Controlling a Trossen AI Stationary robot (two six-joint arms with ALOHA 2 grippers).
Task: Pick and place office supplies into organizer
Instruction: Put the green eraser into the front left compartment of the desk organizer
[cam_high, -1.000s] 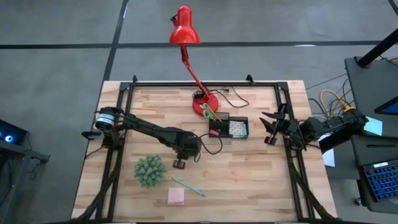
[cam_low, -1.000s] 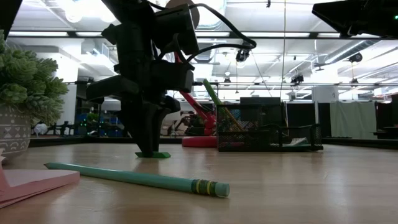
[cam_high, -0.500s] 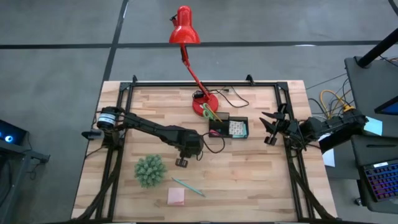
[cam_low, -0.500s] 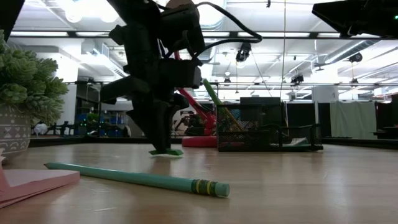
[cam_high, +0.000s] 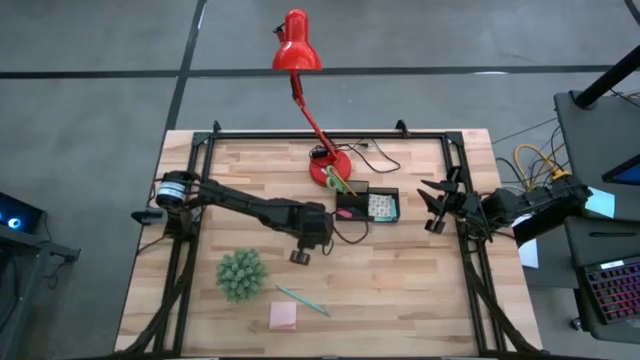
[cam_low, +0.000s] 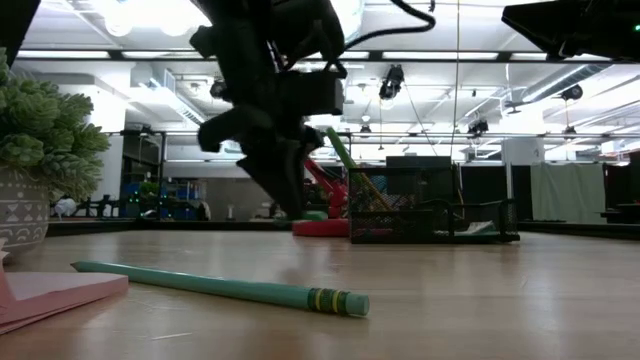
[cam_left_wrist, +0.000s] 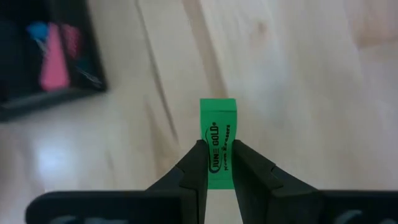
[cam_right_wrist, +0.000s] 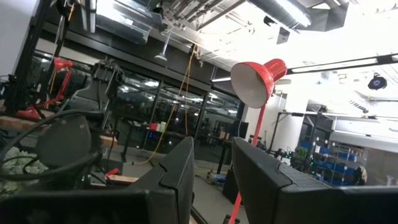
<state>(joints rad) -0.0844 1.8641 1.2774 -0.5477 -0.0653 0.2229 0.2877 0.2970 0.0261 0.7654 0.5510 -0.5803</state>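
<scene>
Left gripper (cam_high: 300, 257) sits over the middle of the table (cam_high: 420, 290), just short of the organizer (cam_high: 368, 206), its fingers (cam_left_wrist: 194, 163) pinched tight on a small green eraser (cam_left_wrist: 218, 142) with black lettering; the piece stands out past the fingertips. From the low view the gripper (cam_low: 290, 205) hangs clear of the wood with the green piece at its tip, in line with the lamp base (cam_low: 322, 226) behind it. Organizer lies beside the red desk lamp (cam_high: 297, 45) base, and green-handled scissors (cam_high: 338, 183) stand up out of one compartment; a patterned pad fills another, and something pink shows in a third. Near the front edge lie a teal pencil (cam_high: 303, 300) and a pink sticky-note pad (cam_high: 283, 316), close together, with the potted green succulent (cam_high: 241, 273) beside them. Right gripper (cam_high: 436, 205) waits at the right edge of the table, raised, fingers (cam_right_wrist: 180, 171) held a narrow gap apart and empty.
</scene>
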